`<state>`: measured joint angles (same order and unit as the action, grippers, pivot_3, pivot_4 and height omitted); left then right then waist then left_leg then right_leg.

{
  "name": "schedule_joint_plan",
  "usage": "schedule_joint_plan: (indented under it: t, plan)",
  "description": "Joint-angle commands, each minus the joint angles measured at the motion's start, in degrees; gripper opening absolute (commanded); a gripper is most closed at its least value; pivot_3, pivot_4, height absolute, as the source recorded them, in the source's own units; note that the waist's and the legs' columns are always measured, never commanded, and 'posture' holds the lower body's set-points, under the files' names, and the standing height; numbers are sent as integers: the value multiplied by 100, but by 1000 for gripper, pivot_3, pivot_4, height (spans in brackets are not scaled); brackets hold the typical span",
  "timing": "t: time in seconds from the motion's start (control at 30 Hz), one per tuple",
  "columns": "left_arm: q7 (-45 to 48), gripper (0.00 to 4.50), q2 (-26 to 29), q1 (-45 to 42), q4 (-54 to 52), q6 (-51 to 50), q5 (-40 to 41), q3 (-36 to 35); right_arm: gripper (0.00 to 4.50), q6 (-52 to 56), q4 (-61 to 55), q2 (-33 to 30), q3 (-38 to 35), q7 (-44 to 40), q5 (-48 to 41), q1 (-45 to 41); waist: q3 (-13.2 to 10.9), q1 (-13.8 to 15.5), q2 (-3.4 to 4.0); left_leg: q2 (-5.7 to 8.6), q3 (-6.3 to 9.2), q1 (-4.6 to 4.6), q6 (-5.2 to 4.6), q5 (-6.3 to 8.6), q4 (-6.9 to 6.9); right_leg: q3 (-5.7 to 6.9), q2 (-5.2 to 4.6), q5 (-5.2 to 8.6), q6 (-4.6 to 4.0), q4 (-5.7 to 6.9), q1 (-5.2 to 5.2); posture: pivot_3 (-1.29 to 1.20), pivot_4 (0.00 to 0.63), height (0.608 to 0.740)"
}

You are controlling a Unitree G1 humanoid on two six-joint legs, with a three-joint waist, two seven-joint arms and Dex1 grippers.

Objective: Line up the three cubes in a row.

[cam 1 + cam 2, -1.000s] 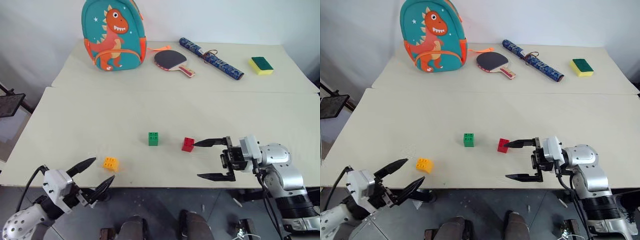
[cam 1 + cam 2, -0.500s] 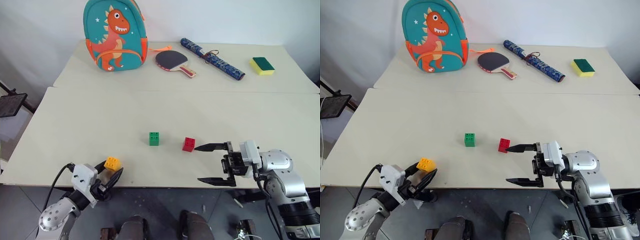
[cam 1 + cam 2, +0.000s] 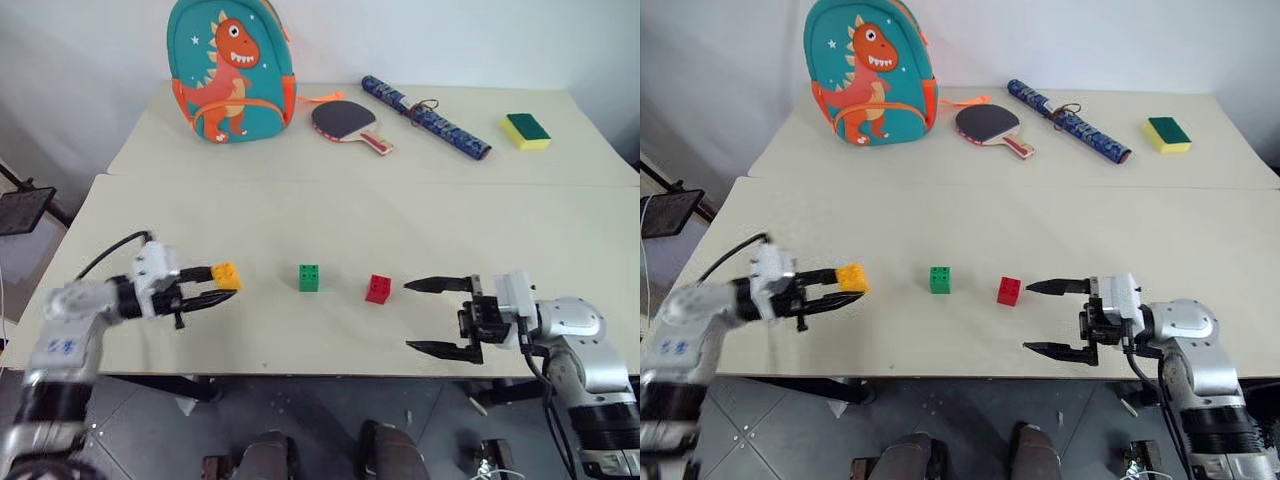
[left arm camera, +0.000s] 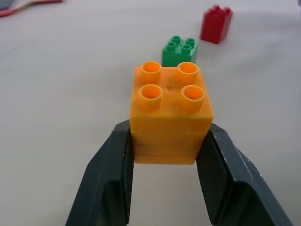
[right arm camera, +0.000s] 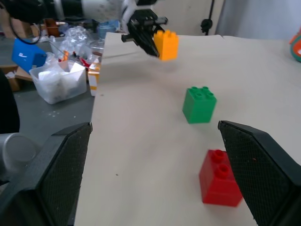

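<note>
- Step in hand, by the look of it: carrying the yellow-orange cube [image 3: 226, 275] toward the other two, to finish the row.
- Left gripper [image 3: 224, 285] clamped on the yellow-orange cube by two opposite side faces, studs up, raised just clear of the table [image 3: 330, 215] in the right wrist view.
- Green cube [image 3: 309, 278] and red cube [image 3: 378, 289] resting on the table, near each other but apart, already roughly in one line across the front.
- Right gripper [image 3: 422, 317] spread wide and empty, just beside the red cube, not touching it.
- Next, probably: bring the held cube in beside the green one, on the side away from the red, level with both.
- Likely calls for a gentle set-down, studs up, with a matching gap, then parting the fingers without nudging the green cube.
</note>
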<state>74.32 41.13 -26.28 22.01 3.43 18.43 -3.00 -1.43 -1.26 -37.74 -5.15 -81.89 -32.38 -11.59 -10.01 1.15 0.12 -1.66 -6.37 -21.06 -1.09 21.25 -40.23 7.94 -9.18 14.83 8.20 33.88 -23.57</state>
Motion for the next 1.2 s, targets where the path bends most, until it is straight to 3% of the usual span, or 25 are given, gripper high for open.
schedule_joint_plan:
  t: [0.03,0.27,0.57,0.9,1.07,1.2]
  plan:
    - [680,1488,-208,-899,1437,997,-594,549,4500,-63,-254,-63,-178,118,-36,129,0,-9,-1,0,0,-1,0,0,3,3,0,0,1,0,-1,0,150,740]
    - [1023,1488,-660,-2039,3227,1904,-1028,811,4500,-39,-689,-97,-436,453,-57,662,-4,-120,-6,-2,-3,-3,0,0,13,6,1,-2,6,-4,-4,0,150,740]
    - [1396,1488,-534,-2245,3767,2130,-1032,633,4500,-12,-850,-100,-429,600,-69,850,-4,-132,-7,-4,-3,0,0,0,8,1,0,-3,6,-1,-4,0,150,740]
    - [1286,4490,-355,-2203,3752,2081,-961,419,4500,-70,-572,-25,-253,484,-16,566,-5,-106,-9,-4,1,-4,-1,0,2,2,0,-3,6,-1,-3,0,150,740]
    - [1495,4490,-2,-1790,2868,1692,-393,-48,4500,51,-440,-122,-258,354,-104,362,-5,-140,-9,-5,3,-4,-1,0,2,2,0,-3,6,2,-4,0,150,740]
    - [1072,4490,711,-691,1411,631,83,-606,4500,156,-17,-441,-366,73,-90,-46,-7,-301,-10,-10,3,-1,1,1,10,0,1,-3,6,15,-14,0,150,740]
